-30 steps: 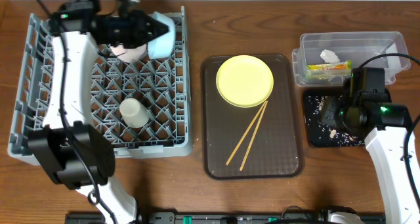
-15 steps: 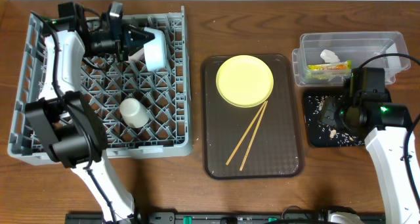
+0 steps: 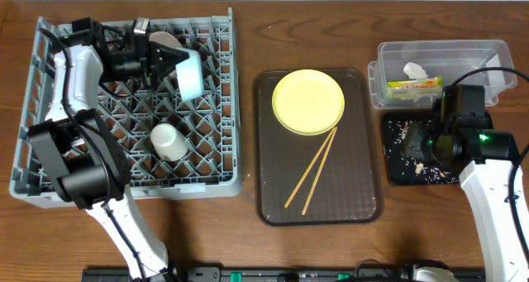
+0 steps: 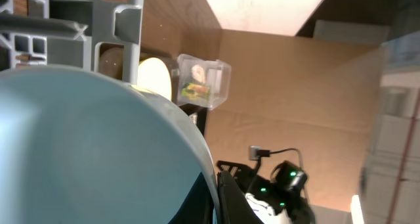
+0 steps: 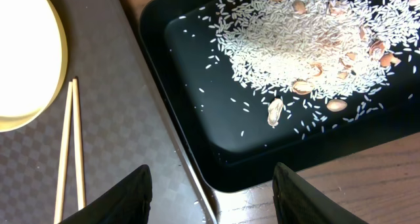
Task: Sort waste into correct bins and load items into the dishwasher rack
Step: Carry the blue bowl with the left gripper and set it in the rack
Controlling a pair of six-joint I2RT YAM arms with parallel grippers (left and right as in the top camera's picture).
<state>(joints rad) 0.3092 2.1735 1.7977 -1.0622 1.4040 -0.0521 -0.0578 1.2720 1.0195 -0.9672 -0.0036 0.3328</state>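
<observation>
1. Waste, right of frame: the snack wrapper point(image 3: 413, 88) and the tissue point(image 3: 413, 69) lie in the clear tub point(image 3: 438, 44). The crumbs point(image 5: 295, 40) are spread in the black tray point(image 5: 216, 145). I judge the sorting done.
2. Right gripper point(image 5: 211, 178): its jaws stand moderately apart with nothing between them, and it hovers over the black tray's lower-left corner.
3. Dishwasher rack point(image 3: 124, 189), left of frame: the white cup point(image 3: 168, 141) sits among the pegs near the centre. A pinkish-white bowl point(image 3: 164, 40) appears to stand at the upper edge.
4. Left gripper point(image 3: 178, 63): it is clamped on the light blue bowl point(image 3: 190, 74), which I hold tilted on edge in the rack's upper middle. The bowl is not yet released.
5. Left to load: the yellow plate point(image 3: 308, 101) and the two chopsticks point(image 3: 314, 168), both on the brown serving tray point(image 3: 355, 183) at frame centre. By my reckoning the task is roughly two thirds complete.
</observation>
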